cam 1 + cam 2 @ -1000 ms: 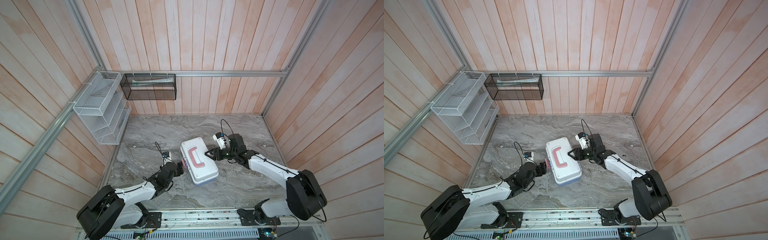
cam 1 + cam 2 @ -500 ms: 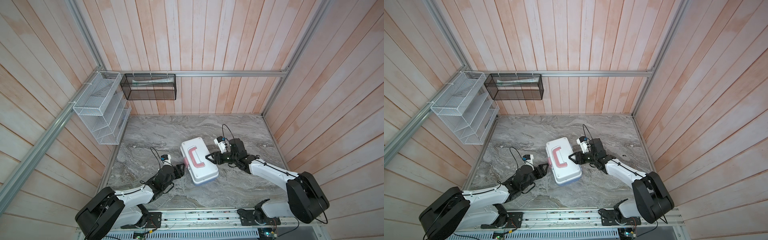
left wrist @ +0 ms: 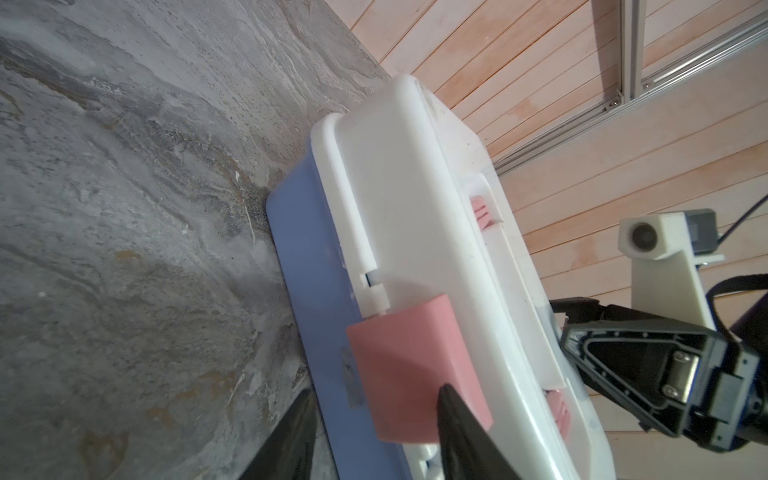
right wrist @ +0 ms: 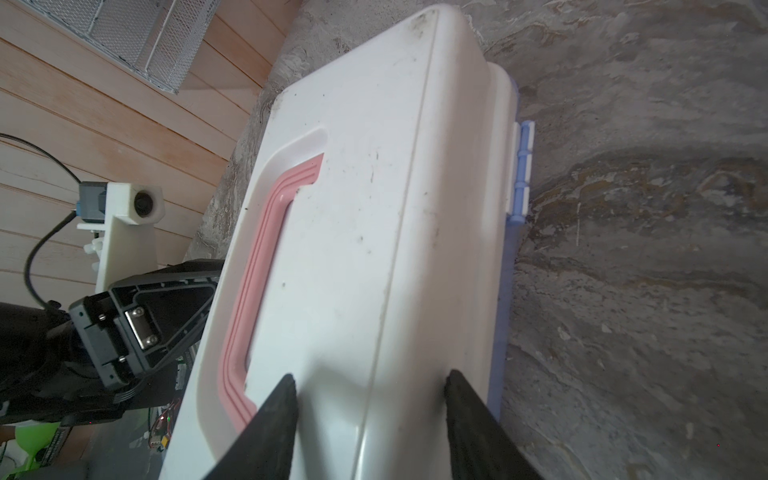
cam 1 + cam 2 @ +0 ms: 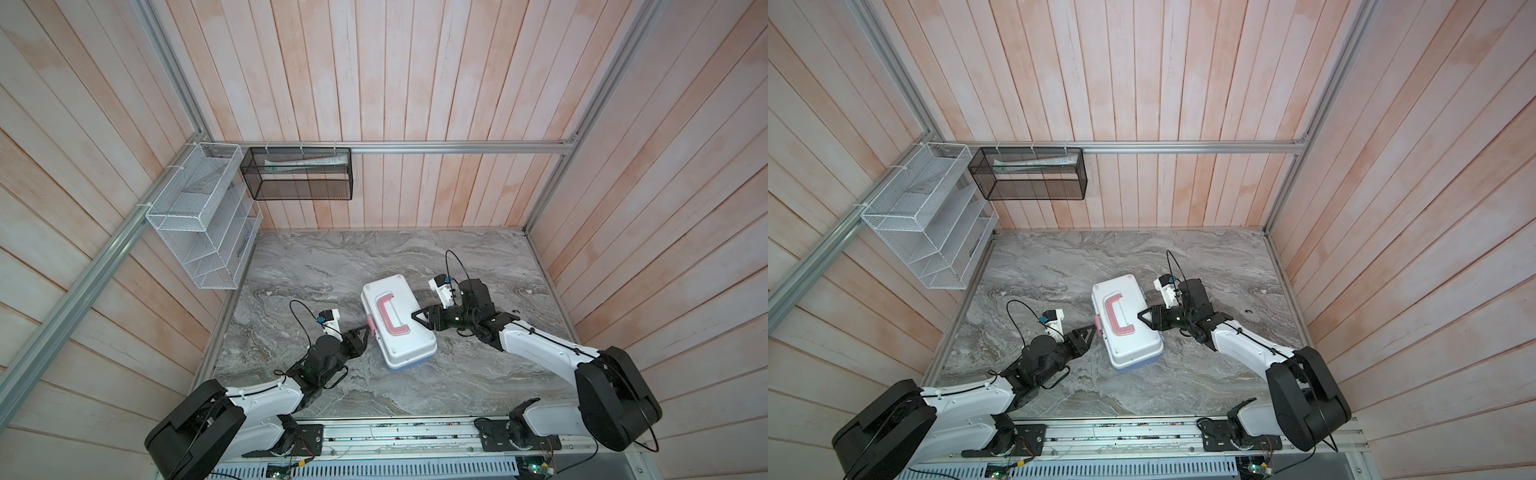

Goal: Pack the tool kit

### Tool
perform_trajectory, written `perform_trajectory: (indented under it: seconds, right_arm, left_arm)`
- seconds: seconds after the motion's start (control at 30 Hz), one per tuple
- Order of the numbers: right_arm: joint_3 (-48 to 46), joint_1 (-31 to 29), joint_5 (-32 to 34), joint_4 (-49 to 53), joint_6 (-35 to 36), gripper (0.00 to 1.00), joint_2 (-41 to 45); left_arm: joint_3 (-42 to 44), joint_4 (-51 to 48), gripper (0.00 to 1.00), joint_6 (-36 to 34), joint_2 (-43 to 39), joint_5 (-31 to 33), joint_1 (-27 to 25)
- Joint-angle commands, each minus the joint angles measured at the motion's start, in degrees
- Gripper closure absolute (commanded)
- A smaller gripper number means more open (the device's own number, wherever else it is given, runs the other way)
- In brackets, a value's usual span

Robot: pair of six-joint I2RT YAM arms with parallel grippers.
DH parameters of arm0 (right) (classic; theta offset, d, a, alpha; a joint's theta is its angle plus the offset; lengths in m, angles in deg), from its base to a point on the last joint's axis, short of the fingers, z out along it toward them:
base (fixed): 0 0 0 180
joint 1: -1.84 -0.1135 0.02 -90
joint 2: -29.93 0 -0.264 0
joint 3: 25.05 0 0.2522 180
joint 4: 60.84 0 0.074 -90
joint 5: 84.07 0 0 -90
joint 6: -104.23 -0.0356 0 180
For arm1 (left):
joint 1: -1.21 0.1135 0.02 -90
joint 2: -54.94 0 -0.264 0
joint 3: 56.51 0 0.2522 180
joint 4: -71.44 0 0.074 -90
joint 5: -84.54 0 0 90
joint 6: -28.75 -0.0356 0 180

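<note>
Latching step, I'd say: the white-lidded, blue-based plastic case (image 5: 399, 328) lies shut, and the right gripper (image 4: 370, 376), jaws parted, rests on its lid (image 4: 374, 166). The left gripper (image 3: 376, 390), jaws parted, straddles the pink block latch (image 3: 415, 357). Next it likely needs squeezing home.

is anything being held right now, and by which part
Cannot tell: left gripper straddles the pink latch of the tool kit, not clearly clamped; right gripper sits open over the white lid, gripping nothing.

Shut case (image 5: 409, 347) hides its contents; pale item (image 5: 303, 163) in black mesh basket (image 5: 297, 190) too small to identify.
</note>
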State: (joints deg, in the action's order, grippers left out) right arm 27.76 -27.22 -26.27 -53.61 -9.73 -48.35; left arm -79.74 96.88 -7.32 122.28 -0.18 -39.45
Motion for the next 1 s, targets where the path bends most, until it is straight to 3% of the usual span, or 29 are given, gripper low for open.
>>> perform_trajectory:
  seconds: [0.0, 0.67, 0.97]
  right_arm:
    - [-1.2, -1.6, -2.0, 1.2, 0.2, 0.47, -1.2]
    - [-1.4, -1.9, -1.8, 0.7, 0.0, 0.47, -1.5]
    - [-1.8, -1.9, -1.7, 0.5, -0.2, 0.47, -1.5]
  left_arm:
    - [0.3, 3.5, 0.51, 0.7, 0.7, -1.8, -0.2]
    - [-0.7, 5.2, 0.58, -0.6, 2.1, -4.8, -0.6]
    - [-1.5, 1.2, 0.58, 0.5, 0.1, -4.5, -0.7]
